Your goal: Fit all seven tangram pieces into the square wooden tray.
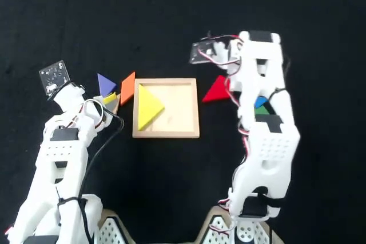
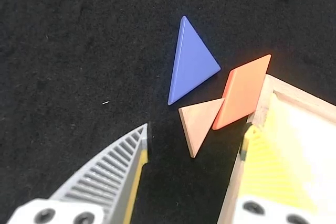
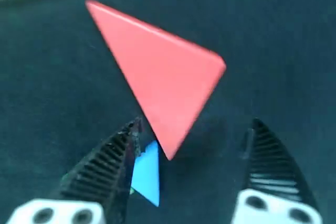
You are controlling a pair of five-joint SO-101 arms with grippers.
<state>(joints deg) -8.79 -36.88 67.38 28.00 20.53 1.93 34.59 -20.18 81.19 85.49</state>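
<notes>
Tray (image 1: pixel 166 134): centre, yellow triangle (image 1: pixel 147 107) lying inside
Left fingers (image 2: pixel 113 169): spread open above tan triangle (image 2: pixel 197 124) by tray's edge, likely lining up a pick
Right fingers (image 3: pixel 102 174): parted, empty, straddling red triangle (image 3: pixel 163 77) tip

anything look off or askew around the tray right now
The orange piece lies right beside the tan triangle and up against the wooden tray's rim. It looks flat on the table. Nothing else stands out.

Bright even light from above, tray (image 2: pixel 310 121) washed pale by glare, soft shadow beside red triangle (image 3: pixel 163 77)
</notes>
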